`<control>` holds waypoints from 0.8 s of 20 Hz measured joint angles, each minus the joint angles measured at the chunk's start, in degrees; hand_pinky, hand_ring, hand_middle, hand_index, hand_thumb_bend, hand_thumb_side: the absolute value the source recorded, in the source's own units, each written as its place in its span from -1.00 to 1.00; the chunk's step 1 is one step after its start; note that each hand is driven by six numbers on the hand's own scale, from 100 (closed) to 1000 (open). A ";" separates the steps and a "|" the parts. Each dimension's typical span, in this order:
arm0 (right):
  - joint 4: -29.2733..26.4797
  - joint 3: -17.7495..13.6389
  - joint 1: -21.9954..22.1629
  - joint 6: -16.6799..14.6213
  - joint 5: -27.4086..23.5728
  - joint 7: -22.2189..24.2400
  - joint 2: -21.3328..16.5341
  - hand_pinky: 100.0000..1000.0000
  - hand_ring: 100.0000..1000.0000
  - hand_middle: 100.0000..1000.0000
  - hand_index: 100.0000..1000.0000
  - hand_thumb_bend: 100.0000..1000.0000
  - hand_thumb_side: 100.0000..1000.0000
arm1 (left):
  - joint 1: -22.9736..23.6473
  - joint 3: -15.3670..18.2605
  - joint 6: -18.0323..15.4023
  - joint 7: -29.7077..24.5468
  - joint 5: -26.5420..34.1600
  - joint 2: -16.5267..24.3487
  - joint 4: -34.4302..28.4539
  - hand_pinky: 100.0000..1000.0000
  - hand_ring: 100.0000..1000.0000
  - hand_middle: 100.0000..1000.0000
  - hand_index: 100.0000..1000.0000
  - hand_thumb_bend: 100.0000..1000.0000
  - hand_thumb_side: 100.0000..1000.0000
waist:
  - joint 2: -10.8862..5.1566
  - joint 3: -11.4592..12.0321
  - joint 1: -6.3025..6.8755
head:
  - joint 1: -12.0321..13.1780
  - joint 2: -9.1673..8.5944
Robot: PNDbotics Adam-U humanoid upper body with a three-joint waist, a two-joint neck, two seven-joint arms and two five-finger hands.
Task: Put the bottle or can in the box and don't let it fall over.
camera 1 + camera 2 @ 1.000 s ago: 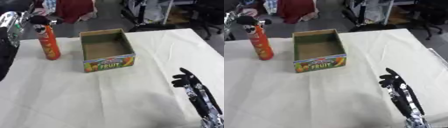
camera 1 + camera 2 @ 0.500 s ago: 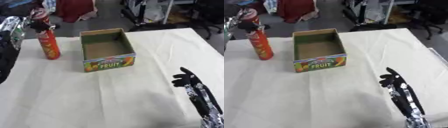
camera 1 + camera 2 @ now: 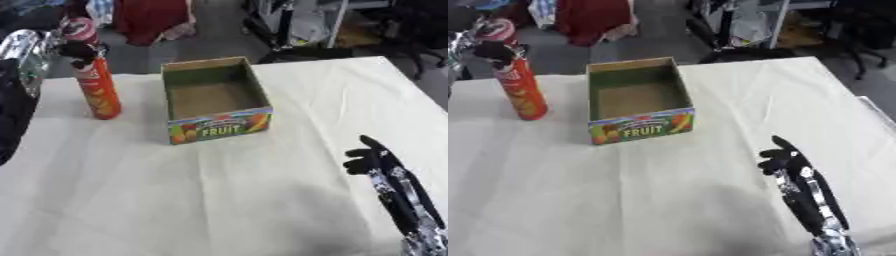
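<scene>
Left eye view: beside the open fruit box (image 3: 214,102), a tall orange chip can (image 3: 94,82) stands upright on the table (image 3: 219,200), its top grasped by the left hand (image 3: 77,50).
Right eye view: the right hand (image 3: 785,162) rests released, well apart from the box.

Lab or office: cloth-covered table (image 3: 219,200), office chairs (image 3: 302,30) behind.

left hand (image 3: 79,51): upper left, fingers curled | right hand (image 3: 378,161): lower right, idle, fingers up, relaxed
</scene>
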 measured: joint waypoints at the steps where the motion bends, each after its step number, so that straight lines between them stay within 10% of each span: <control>1: 0.00 0.00 0.00 0.00 0.00 0.00 0.00 0.26 0.29 0.33 0.87 -1.00 0.66 | 0.01 0.00 -0.05 0.45 0.05 -0.01 -0.01 -0.64 -0.32 -0.34 0.31 -0.53 -0.08 | 0.00 0.08 -0.01 | 0.00 0.00; 16: 0.02 -0.05 0.07 0.01 0.00 -0.04 0.00 0.26 0.29 0.33 0.88 -1.00 0.66 | -0.38 -1.08 -0.99 3.86 6.48 0.16 -3.35 -1.00 -0.53 -0.45 0.23 -0.88 -0.14 | -0.03 0.72 0.00 | -0.72 0.10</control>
